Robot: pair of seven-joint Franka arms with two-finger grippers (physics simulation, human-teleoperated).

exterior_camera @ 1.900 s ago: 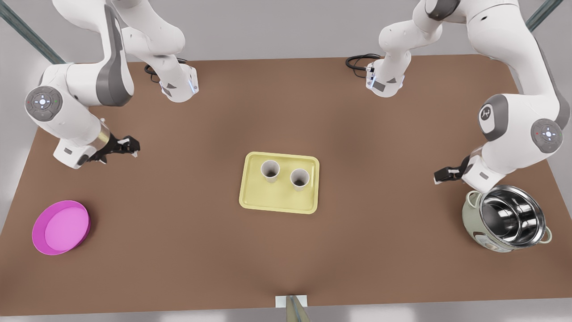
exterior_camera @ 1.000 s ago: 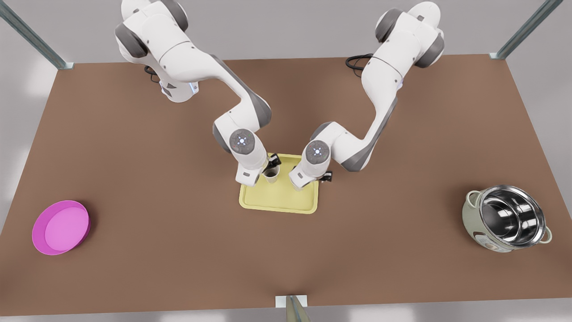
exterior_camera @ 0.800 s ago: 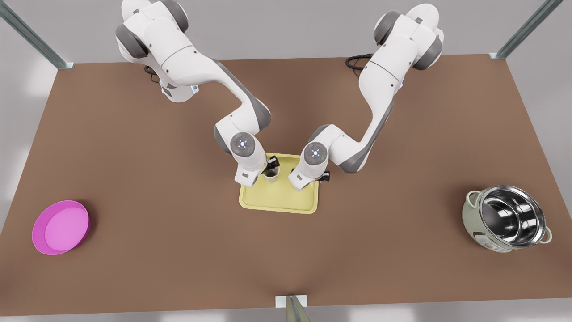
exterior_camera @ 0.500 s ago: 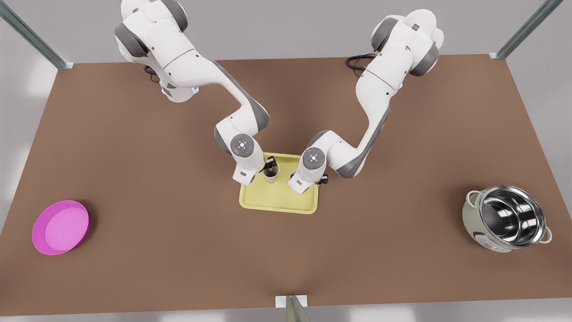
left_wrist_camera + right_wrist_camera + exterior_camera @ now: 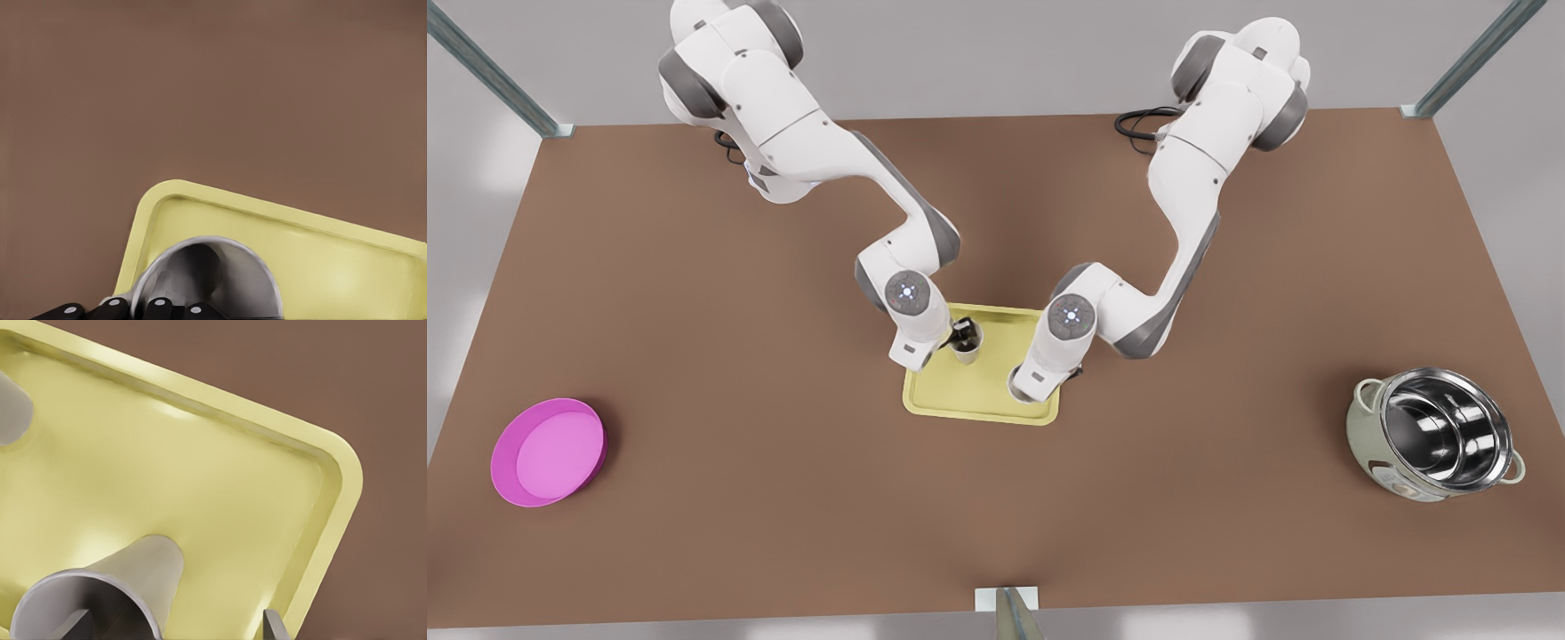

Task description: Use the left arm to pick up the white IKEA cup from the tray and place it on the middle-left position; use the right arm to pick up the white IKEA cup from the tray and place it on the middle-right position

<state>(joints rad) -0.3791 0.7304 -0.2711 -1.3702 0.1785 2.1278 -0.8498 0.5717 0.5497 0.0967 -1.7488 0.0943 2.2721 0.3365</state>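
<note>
The pale yellow tray [image 5: 978, 404] lies mid-table. One white cup [image 5: 967, 345] stands near its far corner on the front view's left. My left gripper [image 5: 960, 336] is shut on that cup's wall [image 5: 220, 267], one finger inside the rim and one outside; the gripper [image 5: 137, 309] sits at the rim. The other white cup [image 5: 127, 580] stands near the tray's [image 5: 333, 493] corner, and only a sliver of its rim [image 5: 1017, 388] shows under the right hand. My right gripper [image 5: 173, 625] is open, one finger inside this cup and the other well outside its wall. The first cup [image 5: 10, 407] shows farther off.
A magenta dish [image 5: 549, 452] sits near the front view's left edge. A steel pot [image 5: 1440, 434] stands at the right. Both arms reach in from the back over the tray [image 5: 200, 193]. Bare brown tabletop [image 5: 783, 427] lies on either side of the tray.
Both arms swung in from the table's sides to the tray. Over the last half second the right hand moved toward the tray's front edge; the left hand stayed at its cup.
</note>
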